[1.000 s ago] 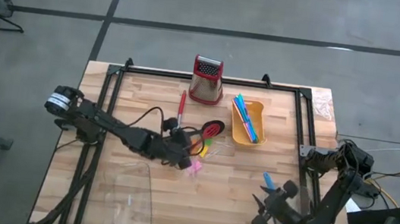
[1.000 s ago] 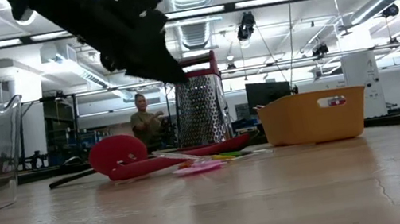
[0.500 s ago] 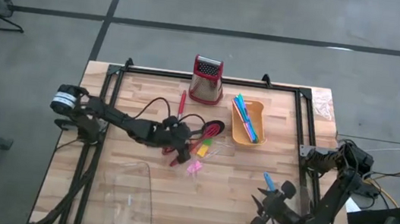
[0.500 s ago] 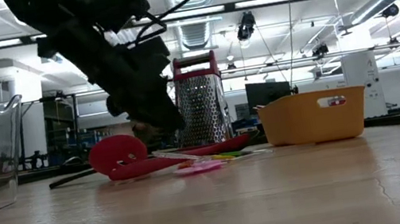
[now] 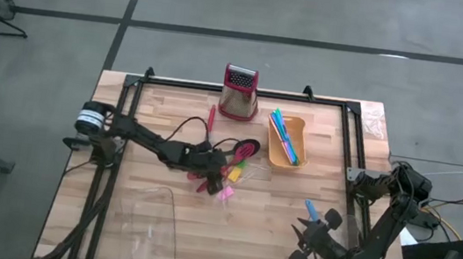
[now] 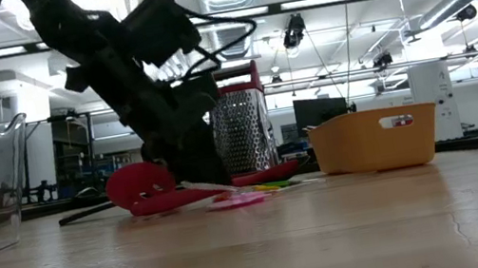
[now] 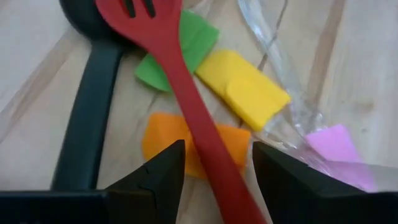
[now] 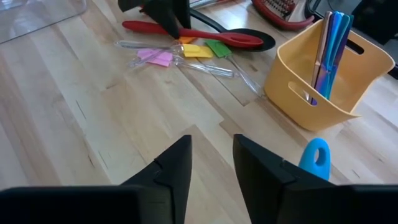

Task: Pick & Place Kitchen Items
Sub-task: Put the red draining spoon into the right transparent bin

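A red slotted spatula lies on the table over a black ladle, among green, yellow, orange and pink pieces. My left gripper is low over this pile and open. Its fingers stand on either side of the spatula's handle without touching it. My right gripper is open and empty near the table's near right corner, beside a small blue item.
A yellow tub holding coloured sticks stands right of the pile. A metal grater stands at the far edge. A clear tray sits at the near left. Clear plastic utensils lie by the pile, and a thin red utensil lies beyond it.
My left gripper has come down from well above the table onto the utensil pile. Its fingers now stand low around the red spatula's handle. The utensils have stayed where they were.
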`<act>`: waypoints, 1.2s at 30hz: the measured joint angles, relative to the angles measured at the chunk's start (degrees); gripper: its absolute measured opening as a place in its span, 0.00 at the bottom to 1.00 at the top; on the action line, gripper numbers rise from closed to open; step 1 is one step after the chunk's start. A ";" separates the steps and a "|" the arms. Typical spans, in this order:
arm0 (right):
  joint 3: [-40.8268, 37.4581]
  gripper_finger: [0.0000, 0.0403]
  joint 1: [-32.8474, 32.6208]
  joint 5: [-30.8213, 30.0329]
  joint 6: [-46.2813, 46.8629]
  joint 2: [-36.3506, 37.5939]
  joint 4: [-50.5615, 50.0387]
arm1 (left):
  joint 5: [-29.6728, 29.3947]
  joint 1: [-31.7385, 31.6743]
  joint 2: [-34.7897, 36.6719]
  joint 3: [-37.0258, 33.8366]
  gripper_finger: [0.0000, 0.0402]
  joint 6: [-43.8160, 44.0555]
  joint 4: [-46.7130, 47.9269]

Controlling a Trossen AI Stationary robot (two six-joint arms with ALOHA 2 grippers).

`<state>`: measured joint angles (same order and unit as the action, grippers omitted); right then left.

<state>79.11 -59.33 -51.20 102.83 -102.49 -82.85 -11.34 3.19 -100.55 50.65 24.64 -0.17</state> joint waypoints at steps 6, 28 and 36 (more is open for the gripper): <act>0.00 0.24 0.00 0.00 -0.02 0.00 0.05 | 0.91 -1.45 -1.05 0.14 0.48 1.23 -0.32; -0.02 0.11 0.02 -1.53 -2.44 0.00 1.02 | 2.53 -1.63 -0.48 0.19 0.13 -9.34 0.25; -0.04 0.14 0.15 -1.53 -2.58 0.00 1.20 | 2.50 -0.85 -0.38 0.76 0.14 -10.29 0.66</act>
<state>79.07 -59.18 -52.73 100.25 -102.50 -81.65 -8.84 2.34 -100.94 51.42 14.35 0.49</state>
